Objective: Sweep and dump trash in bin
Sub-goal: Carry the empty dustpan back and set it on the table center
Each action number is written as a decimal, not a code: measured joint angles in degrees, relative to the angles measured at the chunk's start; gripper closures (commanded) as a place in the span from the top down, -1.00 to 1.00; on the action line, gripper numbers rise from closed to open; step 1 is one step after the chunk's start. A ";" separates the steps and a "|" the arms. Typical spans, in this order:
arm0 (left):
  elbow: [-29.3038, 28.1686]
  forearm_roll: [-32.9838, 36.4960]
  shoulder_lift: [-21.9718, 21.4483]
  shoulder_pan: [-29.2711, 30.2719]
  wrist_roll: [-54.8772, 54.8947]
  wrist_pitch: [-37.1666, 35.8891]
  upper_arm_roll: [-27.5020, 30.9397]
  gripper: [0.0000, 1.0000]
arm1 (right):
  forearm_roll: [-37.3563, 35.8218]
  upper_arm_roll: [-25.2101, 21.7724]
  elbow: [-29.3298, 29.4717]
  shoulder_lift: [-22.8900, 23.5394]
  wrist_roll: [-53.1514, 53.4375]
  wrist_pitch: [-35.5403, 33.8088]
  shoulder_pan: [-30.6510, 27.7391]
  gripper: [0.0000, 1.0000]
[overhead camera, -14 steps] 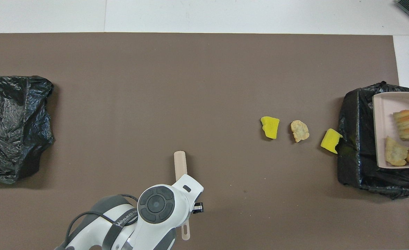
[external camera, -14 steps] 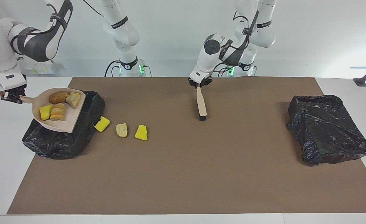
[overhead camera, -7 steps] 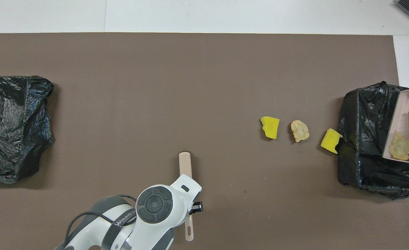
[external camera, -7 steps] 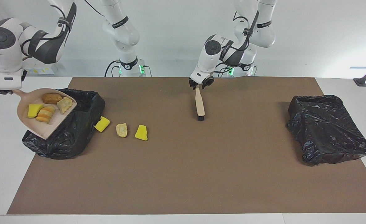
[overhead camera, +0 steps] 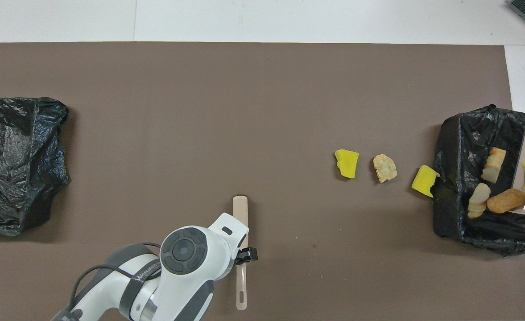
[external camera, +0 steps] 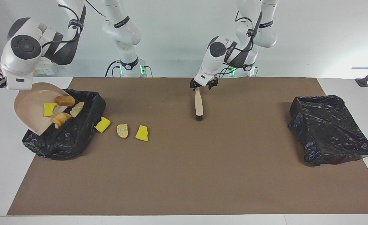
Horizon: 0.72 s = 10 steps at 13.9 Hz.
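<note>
Item: right pincer (external camera: 0,82), clamped shut on the handle of the beige plastic dustpan (external camera: 29,107), which a second ago was held nearly level and is now tipped steeply, mouth down. Below this pincer: the black bag-lined bin (external camera: 62,143). The four pieces of trash (external camera: 64,100) that lay in the pan (brown lump, yellow sponge chunk, two bread-like pieces) are now sliding off its lip into that bin. I judge this load all but dumped. Outstanding: three lumps of trash on the brown tabletop (external camera: 184,175) beside the bin, away from this pincer toward my left pincer (external camera: 202,84). Left pincer: over the handle of the wooden brush with black bristles (external camera: 198,103); I cannot tell whether it grips it. Another sweep is needed.
</note>
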 measured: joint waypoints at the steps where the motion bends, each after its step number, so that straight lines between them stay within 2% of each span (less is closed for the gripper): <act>1: 0.79 0.06 -0.14 1.61 0.03 0.01 0.12 1.00 | -0.96 0.01 0.00 -0.01 0.17 -0.14 0.62 -1.00; 6: 5.95 4.15 -2.06 11.09 4.15 -3.34 0.49 1.00 | -4.94 0.07 0.10 -0.34 1.41 -0.70 3.47 -1.00; 10: 7.91 6.00 -4.32 21.82 19.16 -9.74 0.73 1.00 | -2.43 0.03 2.14 -0.93 -2.97 -0.70 3.57 -1.00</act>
